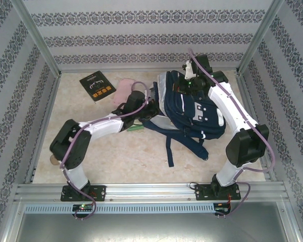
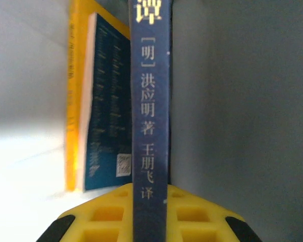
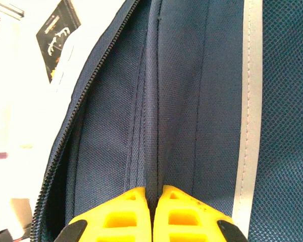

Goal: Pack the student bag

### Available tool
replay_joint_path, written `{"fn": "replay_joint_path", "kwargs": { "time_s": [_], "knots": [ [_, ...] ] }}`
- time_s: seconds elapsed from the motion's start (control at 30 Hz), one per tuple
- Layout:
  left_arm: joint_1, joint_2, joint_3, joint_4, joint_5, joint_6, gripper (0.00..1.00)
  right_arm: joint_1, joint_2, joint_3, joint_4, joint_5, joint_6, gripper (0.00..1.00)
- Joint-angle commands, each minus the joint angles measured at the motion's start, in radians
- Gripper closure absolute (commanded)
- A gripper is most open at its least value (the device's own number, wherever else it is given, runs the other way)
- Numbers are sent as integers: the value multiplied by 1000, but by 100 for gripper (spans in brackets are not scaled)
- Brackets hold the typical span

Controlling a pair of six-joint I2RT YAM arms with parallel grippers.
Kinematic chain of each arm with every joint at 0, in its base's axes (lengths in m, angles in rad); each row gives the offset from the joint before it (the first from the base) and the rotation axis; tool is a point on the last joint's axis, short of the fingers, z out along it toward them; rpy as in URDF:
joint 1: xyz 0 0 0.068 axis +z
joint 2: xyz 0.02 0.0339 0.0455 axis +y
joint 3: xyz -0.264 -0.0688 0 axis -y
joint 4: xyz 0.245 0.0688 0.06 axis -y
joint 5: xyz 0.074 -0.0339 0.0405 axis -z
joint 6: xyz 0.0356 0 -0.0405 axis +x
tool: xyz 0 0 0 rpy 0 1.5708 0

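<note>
The student bag (image 1: 197, 113), navy with light-grey patches, lies at the table's middle right with its straps trailing toward the near edge. My left gripper (image 1: 152, 107) is at the bag's left side. In the left wrist view my left gripper (image 2: 150, 190) is shut on the spine of a dark blue book (image 2: 150, 116) with Chinese lettering, which stands upright between grey surfaces. A second book (image 2: 103, 111), blue with a yellow edge, stands just left of it. My right gripper (image 3: 152, 195) is shut on a raised fold of the bag's fabric (image 3: 151, 101) beside the open zipper (image 3: 73, 118), at the bag's far end (image 1: 186, 80).
A black book (image 1: 97, 86) lies flat at the far left of the table, also seen as a black book (image 3: 58, 30) in the right wrist view. A pink item (image 1: 123, 91) lies beside it. A small green object (image 1: 134, 129) sits under the left forearm. Patterned walls enclose the table.
</note>
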Motion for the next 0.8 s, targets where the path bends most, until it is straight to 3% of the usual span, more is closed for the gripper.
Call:
{"fn": "replay_joint_path", "kwargs": {
  "time_s": [0.0,0.27,0.4,0.63,0.77],
  "knots": [
    [-28,96,90,152,11,-41,100,-6,-84,15,121,-125,40,100],
    [-124,320,274,27,-3,-36,100,-20,-95,13,125,-142,60,100],
    [-140,349,299,-89,-47,-10,92,-25,-102,-2,129,-142,60,100],
    [-138,287,322,-305,-124,100,40,-36,-112,-36,136,-137,57,100],
    [-138,220,326,-416,-177,164,24,-41,-113,-63,147,-134,55,100]
  ]
}}
